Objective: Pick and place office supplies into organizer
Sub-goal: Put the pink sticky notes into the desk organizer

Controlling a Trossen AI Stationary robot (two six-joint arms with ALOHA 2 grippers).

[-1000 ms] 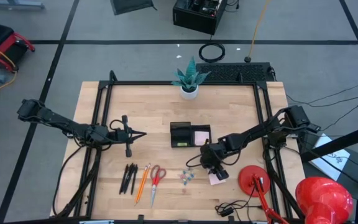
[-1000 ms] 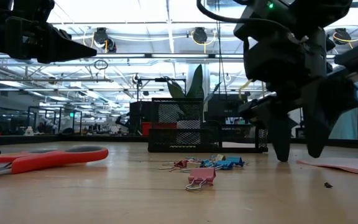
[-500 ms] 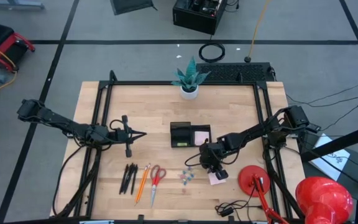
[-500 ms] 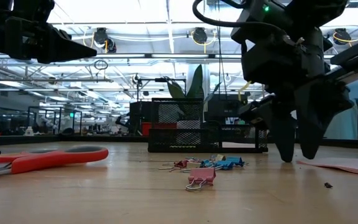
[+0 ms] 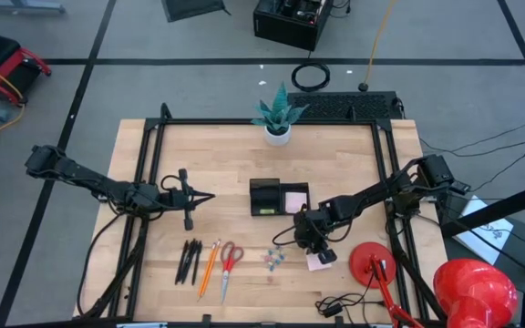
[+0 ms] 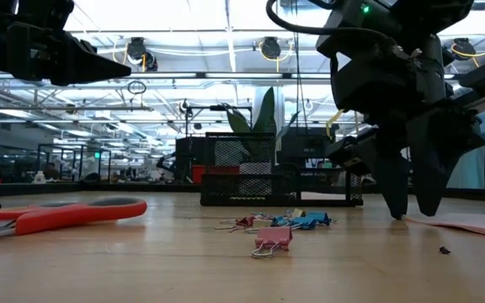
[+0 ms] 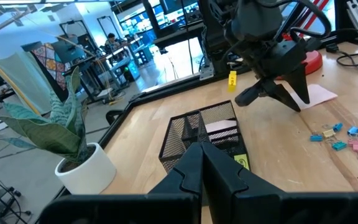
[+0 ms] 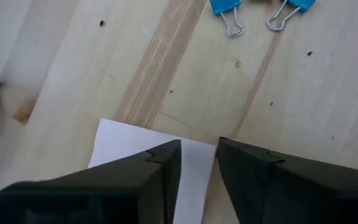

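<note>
Right gripper [image 5: 314,255] at the pink sticky note [image 8: 143,149]

Its two fingers, narrowly parted, straddle the note's edge; a grasp can't be confirmed. Left gripper [image 5: 210,195] hangs clenched, empty. Three black pens [image 5: 190,261], two orange pencils [image 5: 210,267], one scissors [image 5: 229,264], one organizer [image 5: 278,197] mid-table.

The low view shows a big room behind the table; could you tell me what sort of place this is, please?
Probably a robotics lab or workshop: exposed ceiling ducts and lights, rows of workbenches with equipment, and a framed wooden table under two robot arms.
</note>
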